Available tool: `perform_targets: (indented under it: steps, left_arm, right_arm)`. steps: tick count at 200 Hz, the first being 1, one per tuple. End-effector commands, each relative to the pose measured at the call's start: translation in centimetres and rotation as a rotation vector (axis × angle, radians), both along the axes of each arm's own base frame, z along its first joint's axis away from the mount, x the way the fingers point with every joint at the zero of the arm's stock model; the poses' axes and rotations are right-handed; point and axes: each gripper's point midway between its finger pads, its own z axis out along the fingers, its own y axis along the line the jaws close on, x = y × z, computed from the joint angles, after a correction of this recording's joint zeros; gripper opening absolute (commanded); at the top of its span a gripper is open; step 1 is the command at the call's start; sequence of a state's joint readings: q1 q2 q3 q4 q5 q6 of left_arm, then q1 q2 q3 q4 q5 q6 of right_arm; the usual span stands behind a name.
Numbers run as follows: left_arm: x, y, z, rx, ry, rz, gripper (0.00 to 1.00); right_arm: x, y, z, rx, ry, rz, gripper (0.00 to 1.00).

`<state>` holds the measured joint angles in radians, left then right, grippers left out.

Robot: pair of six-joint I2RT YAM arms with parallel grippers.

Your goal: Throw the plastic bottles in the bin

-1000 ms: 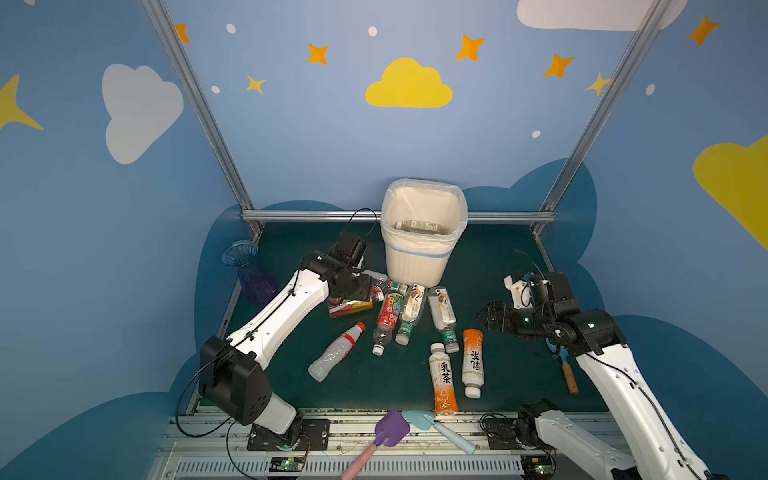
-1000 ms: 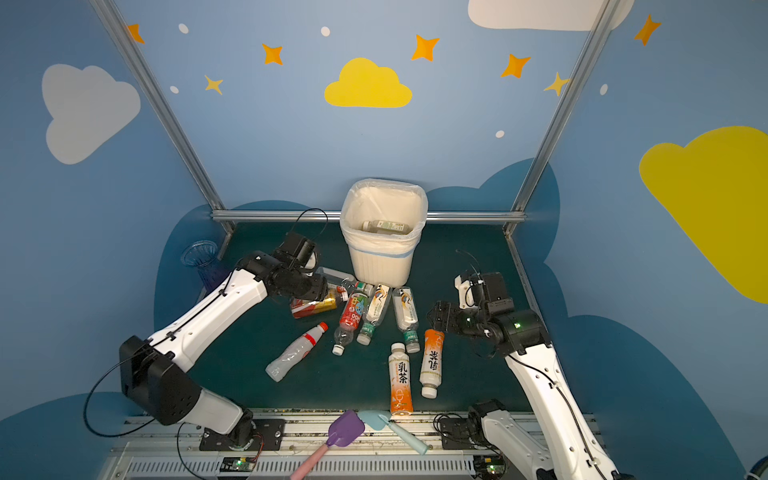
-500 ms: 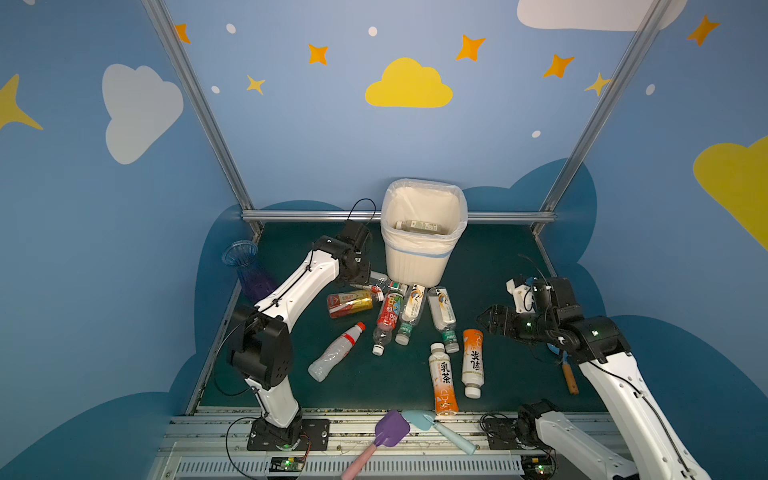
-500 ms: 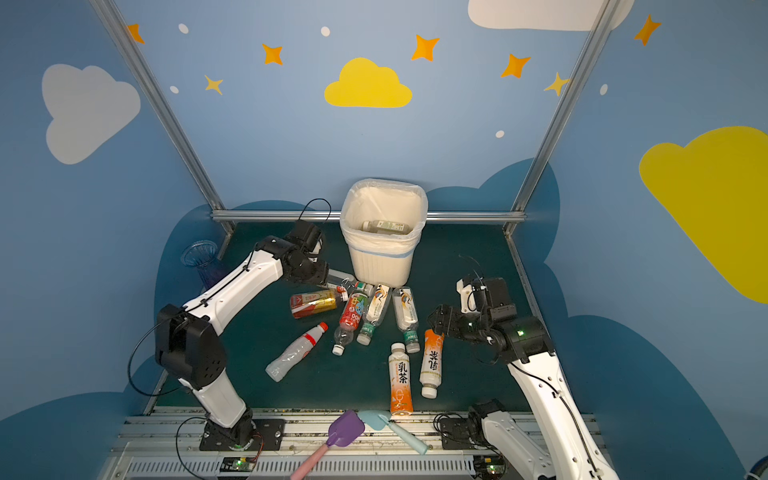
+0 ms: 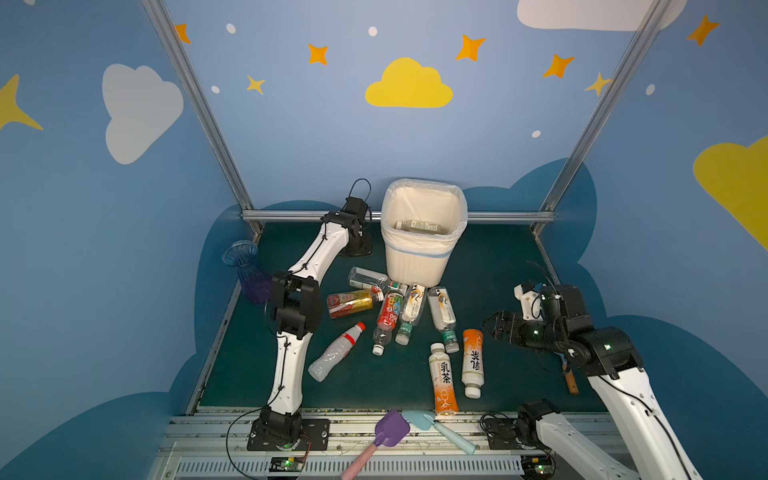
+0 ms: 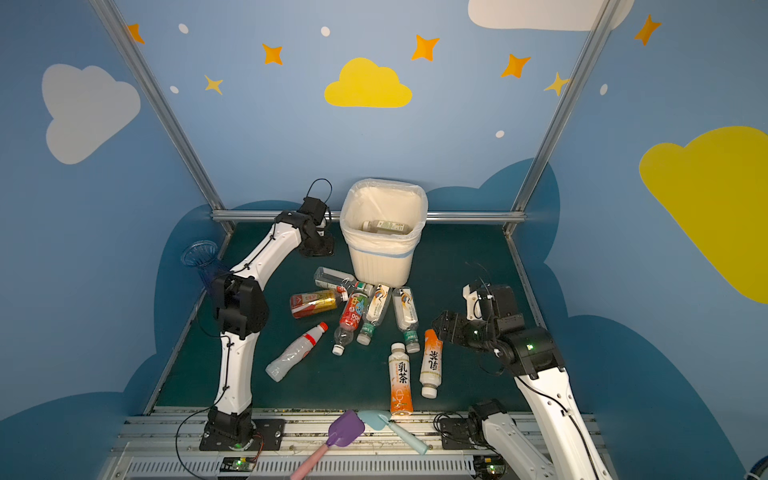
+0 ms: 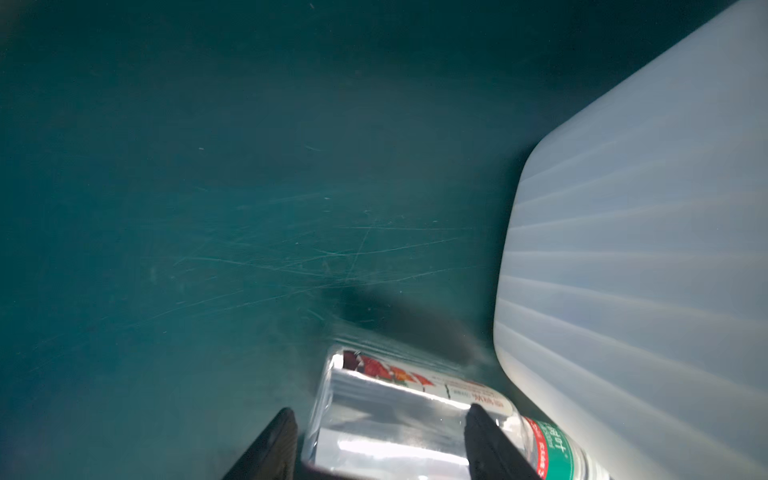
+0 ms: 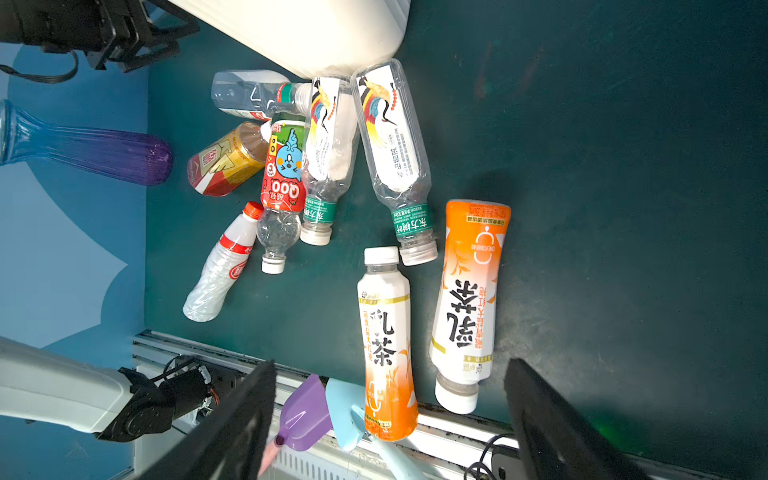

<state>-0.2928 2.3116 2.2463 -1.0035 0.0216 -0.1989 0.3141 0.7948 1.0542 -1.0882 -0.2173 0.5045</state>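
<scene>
Dark green tabletop [image 5: 498, 270], blue cloud-painted walls. Since a second ago the left claw [image 5: 358, 247] has pulled off the red-gold bottle [image 5: 351, 301] and now hangs near the far edge, just beside the bin [image 5: 417, 266]. Its fingers are apart, nothing clamped; a clear bottle [image 7: 395, 415] lying by the bin shows between them. Right claw [image 5: 490, 326] barely shifted, wide apart, empty, by the orange-label bottles [image 5: 473, 361]. Open room: right side and far right corner; middle crowded. Counts: eight plastic bottles [image 5: 388, 316] lying mid-tabletop, ninth bottle [image 5: 417, 225] inside the bin; one vase [image 5: 245, 266] at the left edge; two toy shovels [image 5: 390, 428] on the near rail.
</scene>
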Motion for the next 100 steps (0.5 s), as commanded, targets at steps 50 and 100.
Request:
perform_targets:
  steps: [50,100]
  left_arm:
    - [-2.7,0.2,-3.6,0.039,0.17,-0.018,0.62]
    - [-5.1,1.3,-5.6,0.097,0.24,-0.042,0.62]
  right_arm:
    - [-1.1,-1.1,0.0,-0.03,0.004,-0.044,0.87]
    - [-0.7,-0.7,-0.2,-0.019,0.007,-0.03,0.87]
